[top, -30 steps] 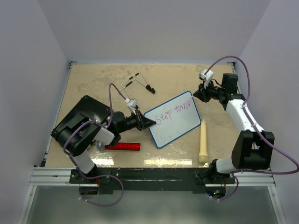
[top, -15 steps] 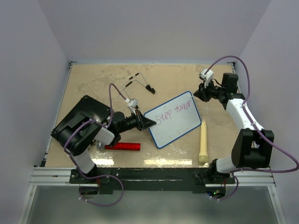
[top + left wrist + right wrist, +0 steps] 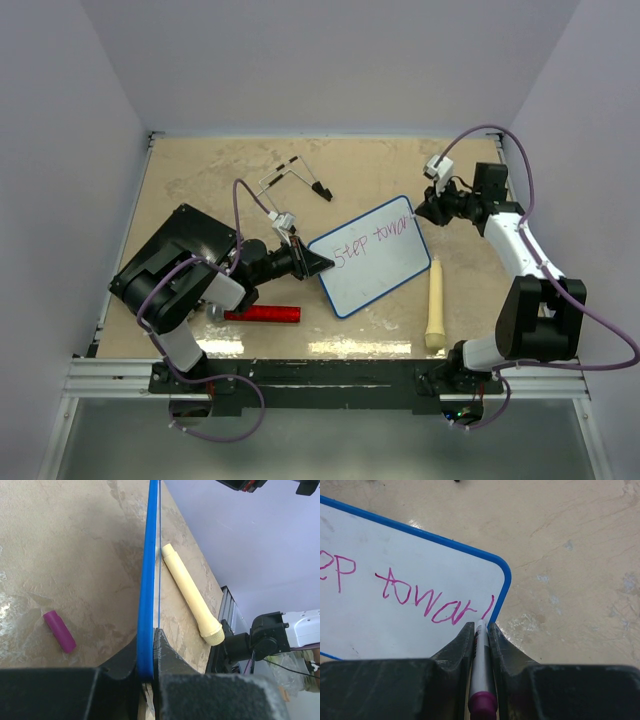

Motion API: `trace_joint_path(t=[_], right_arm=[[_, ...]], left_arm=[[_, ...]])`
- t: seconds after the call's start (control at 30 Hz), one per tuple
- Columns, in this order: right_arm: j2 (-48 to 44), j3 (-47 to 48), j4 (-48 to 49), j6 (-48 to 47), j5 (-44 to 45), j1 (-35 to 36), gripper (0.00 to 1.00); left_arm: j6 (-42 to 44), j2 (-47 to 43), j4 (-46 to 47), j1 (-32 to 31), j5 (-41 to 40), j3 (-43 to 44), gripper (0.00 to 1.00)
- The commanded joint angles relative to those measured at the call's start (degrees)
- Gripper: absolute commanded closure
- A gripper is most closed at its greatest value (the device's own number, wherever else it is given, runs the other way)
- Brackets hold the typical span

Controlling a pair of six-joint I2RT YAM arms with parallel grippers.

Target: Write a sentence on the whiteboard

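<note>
Right tool (image 3: 480, 626) pinches the marker (image 3: 481, 680) at the sentence (image 3: 420, 600); left tool (image 3: 147, 636) clamps the whiteboard (image 3: 146, 580) rim.

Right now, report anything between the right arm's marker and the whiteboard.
Nothing visible. The marker, shut in the right fingers, has its tip at the whiteboard, on the last pink stroke beside the blue rim.
</note>
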Motion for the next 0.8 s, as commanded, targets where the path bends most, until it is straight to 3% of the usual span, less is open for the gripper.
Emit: trace_joint_path(t=[0.0,0.77], right_arm=[[-1.22,-1.16,-1.98,-2.13,1.52,-0.1,1.0],[-1.22,0.59,4.69,3.92,-0.68,-0.19,1.0]], left_arm=[[3.33,-0.08,3.78,-0.31,1.04,0.56,1.0],[3.15,0.27,4.05,-0.31,1.21,0.73,1.0]])
